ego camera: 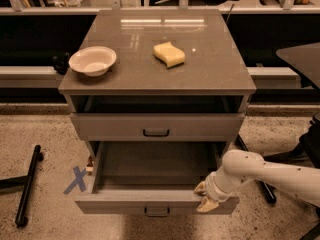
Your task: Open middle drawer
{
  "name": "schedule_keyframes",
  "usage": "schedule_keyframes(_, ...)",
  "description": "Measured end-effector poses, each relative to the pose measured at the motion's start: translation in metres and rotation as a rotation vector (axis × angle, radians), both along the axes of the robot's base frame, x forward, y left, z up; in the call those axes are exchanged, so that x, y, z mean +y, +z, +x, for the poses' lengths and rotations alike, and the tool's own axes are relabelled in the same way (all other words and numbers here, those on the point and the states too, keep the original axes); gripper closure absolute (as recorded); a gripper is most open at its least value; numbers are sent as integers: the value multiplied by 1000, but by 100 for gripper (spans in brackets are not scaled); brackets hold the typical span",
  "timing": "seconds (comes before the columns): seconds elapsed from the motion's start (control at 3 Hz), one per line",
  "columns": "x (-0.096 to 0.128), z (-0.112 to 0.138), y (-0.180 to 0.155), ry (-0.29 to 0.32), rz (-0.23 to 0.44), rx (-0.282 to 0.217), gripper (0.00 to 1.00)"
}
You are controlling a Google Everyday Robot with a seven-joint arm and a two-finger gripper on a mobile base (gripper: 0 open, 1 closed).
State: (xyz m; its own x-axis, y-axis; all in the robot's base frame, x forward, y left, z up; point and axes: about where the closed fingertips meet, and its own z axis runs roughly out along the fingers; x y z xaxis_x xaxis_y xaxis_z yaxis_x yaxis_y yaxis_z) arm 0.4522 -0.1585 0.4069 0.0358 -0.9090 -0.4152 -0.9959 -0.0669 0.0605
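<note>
**A:** How far along is the opening?

**B:** As good as done, I'd say. The middle drawer (150, 170) stands far out past the front edge of the desk (215, 71), its plain grey inside open to view and nothing in it. Its handle (157, 211) sits at the centre of the front panel, untouched.

**A:** And the gripper?

**B:** The gripper (205, 197) is at the drawer's front panel, near the desk's front right corner, well to the right of the handle. It is touching the top rim of the panel or just beside it. Whether it is clamped on the rim or loose, I cannot tell. The white arm (270, 176) reaches in from the right.

**A:** What is left, then?

**B:** Little, by my judgement: perhaps a last bit of pull, then backing the arm away.

**A:** Anything in the way?

**B:** Not for the drawer. The upper drawer (115, 126) above it is closed. On the desk top, a bowl (92, 60) sits near the left edge and a yellow sponge (169, 54) near the middle, both well clear of the work. On the floor off the front left corner are a blue cross (76, 179) and a black pole (27, 184), apart from the drawer
</note>
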Motion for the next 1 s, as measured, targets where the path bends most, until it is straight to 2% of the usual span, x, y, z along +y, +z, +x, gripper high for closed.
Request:
schedule_keyframes(0.33, 0, 0, 0, 0, 0, 0, 5)
schedule_keyframes(0.67, 0, -1, -1, 1, 1, 2, 0)
schedule_keyframes(1.0, 2, -3, -1, 11, 1, 5, 0)
